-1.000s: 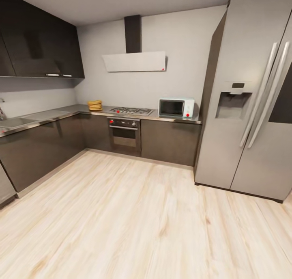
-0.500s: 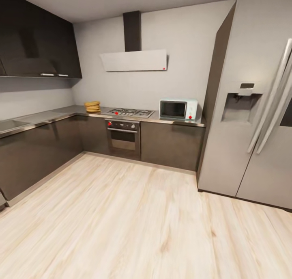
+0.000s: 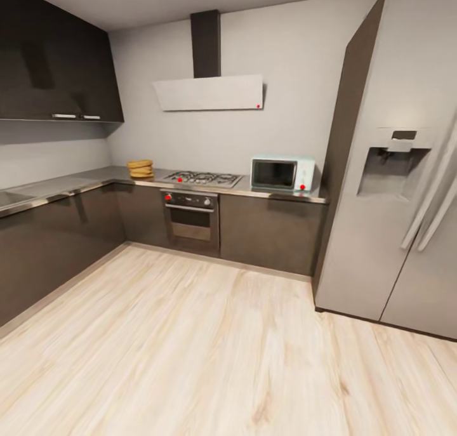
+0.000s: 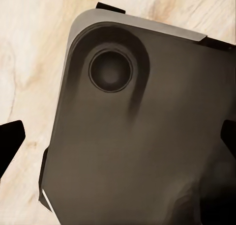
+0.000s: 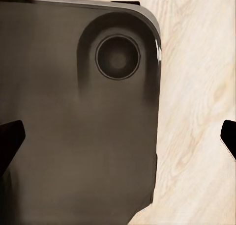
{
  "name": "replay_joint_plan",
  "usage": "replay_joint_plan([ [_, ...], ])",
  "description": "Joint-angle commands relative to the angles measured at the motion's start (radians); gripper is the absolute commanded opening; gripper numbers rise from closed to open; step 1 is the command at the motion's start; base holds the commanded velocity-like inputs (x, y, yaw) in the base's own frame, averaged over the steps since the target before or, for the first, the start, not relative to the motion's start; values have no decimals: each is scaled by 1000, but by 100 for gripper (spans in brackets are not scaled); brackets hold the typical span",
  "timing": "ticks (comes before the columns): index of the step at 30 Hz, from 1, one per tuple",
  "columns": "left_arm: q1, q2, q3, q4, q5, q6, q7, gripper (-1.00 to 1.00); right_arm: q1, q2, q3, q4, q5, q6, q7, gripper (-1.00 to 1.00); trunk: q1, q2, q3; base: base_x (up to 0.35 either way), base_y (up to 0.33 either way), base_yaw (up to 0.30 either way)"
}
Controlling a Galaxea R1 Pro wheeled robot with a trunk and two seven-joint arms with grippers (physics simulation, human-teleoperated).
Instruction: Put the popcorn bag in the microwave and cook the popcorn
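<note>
**Driving in: line up on the corner of the worktop, not the fridge**

Nearest, both wrist cameras look straight down. The left gripper [image 4: 118, 136] has its dark fingertips [image 4: 11, 139] at opposite edges of the picture, well apart, with nothing between them but the robot's dark base [image 4: 147, 151] and the pale wood floor [image 4: 29, 48] beneath. The right gripper [image 5: 118, 136] is the same: spread wide and empty, over the base [image 5: 73, 136] and floor.

From the head camera, open plank floor [image 3: 209, 347] runs up to the dark cabinets. The tall steel fridge [image 3: 393, 169] stands close on the right, and its near corner stays clear of the path.

At the far wall the countertop [image 3: 89, 179] turns its L. The popcorn bag [image 3: 140, 168] sits on it near the corner, just left of the gas hob [image 3: 203, 179], with the built-in oven [image 3: 192, 215] below. The mint-blue microwave [image 3: 282, 173] stands on the same top, right of the hob and beside the fridge, door shut.

The step, as I judge it, is the approach. It is best to steer left of centre toward the bag and stop square to the cabinet front, close enough that an arm reaches over the edge without leaning. The grippers should stay low and tucked until the base halts. It pays to pick a stopping place from which the microwave is a short sidestep away.
</note>
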Motion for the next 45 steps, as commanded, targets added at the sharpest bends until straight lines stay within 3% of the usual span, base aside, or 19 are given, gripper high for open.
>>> replay_joint_plan([
  [1, 0, 0, 0, 0, 7, 0, -4, 100, 0, 0, 1, 1, 0, -5, -1, 100, 1, 0, -1, 323, 0, 0],
  [45, 0, -2, -5, 1, 2, -1, -4, 100, 0, 0, 1, 1, 0, -4, -1, 100, 1, 0, -1, 324, 0, 0],
])
